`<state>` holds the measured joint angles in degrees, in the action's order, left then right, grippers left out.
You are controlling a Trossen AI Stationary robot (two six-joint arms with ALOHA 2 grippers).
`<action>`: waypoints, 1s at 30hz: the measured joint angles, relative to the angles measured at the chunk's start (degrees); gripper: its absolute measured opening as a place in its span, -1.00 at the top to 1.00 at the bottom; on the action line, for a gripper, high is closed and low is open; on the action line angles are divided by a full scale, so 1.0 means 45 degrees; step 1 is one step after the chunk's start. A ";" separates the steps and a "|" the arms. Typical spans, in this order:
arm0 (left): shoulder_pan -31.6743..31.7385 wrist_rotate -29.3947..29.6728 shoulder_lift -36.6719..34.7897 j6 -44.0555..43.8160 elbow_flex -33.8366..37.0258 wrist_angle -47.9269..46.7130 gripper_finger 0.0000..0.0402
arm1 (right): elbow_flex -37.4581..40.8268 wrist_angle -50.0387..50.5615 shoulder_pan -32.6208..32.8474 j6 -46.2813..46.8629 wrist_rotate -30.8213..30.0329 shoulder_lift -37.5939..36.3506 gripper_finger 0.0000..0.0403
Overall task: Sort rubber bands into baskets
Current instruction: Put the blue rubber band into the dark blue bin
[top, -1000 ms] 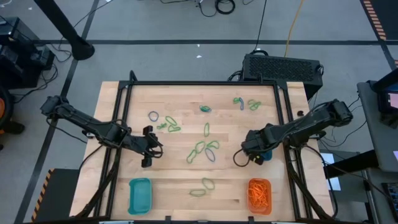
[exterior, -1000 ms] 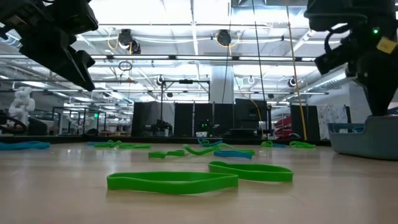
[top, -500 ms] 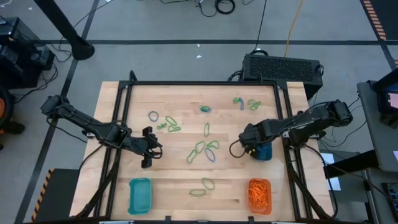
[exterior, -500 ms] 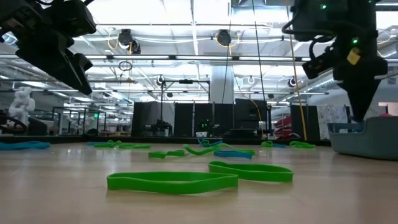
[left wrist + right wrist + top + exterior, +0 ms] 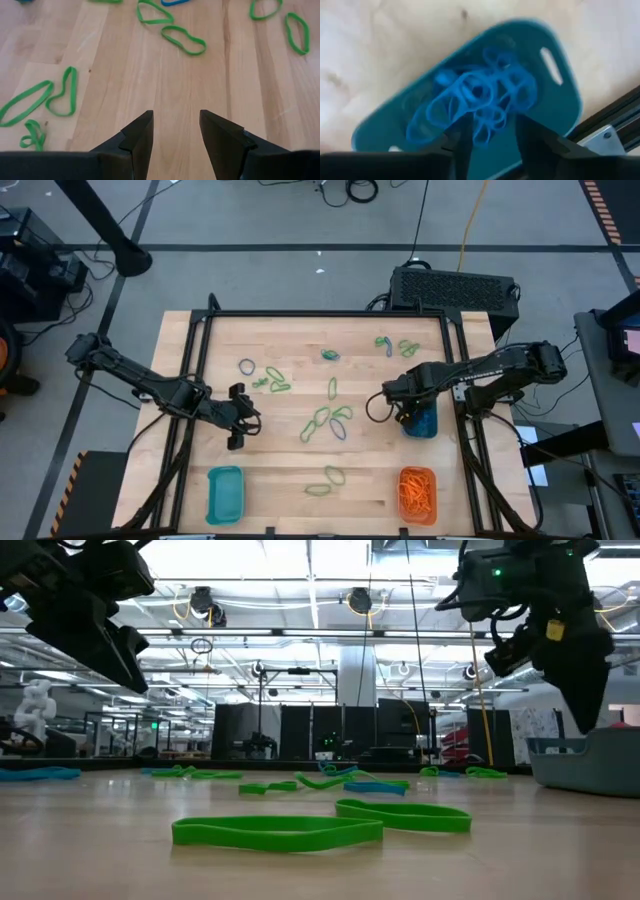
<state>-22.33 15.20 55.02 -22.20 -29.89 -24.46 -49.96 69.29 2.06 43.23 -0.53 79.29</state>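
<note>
My right claw [image 5: 490, 132] hangs released right over the teal basket [image 5: 560, 100] stuffed with blue rubber bands [image 5: 475, 102], mid-frame.

One camera looks straight down; another sits level on the table [image 5: 300, 470]; both wrist cameras stare closely downward.

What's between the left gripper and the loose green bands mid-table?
Nothing visible. The left gripper hangs open above bare wood, and the wrist view shows only clear table between it and the green rubber bands ahead. The right gripper is off over the teal basket on the right side.
</note>
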 joint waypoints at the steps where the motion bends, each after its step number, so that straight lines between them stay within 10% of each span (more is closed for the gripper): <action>1: 0.0000 0.0072 -0.0005 0.0000 0.0000 -0.0054 0.16 | -0.0035 0.0073 -0.0033 -0.0150 0.0251 0.0000 0.27; 13: 0.0752 0.0355 -0.0019 -0.3896 -0.0315 -0.4166 0.16 | -0.2825 -0.0584 -0.0080 -0.0200 0.0544 0.0000 0.20; 23: 0.2943 0.0346 0.0439 -0.5922 -0.0384 -0.7212 0.16 | -0.3718 -0.9413 0.0683 -0.5919 -0.0531 0.0000 0.21; 30: 0.4111 -0.0141 0.1736 -0.5270 -0.0384 -0.7685 0.16 | -0.3718 -1.1461 0.1048 -0.8196 -0.0560 0.0000 0.21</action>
<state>-3.83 14.56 62.84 -45.91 -31.62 -59.04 -66.70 17.72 6.77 6.34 -3.05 79.29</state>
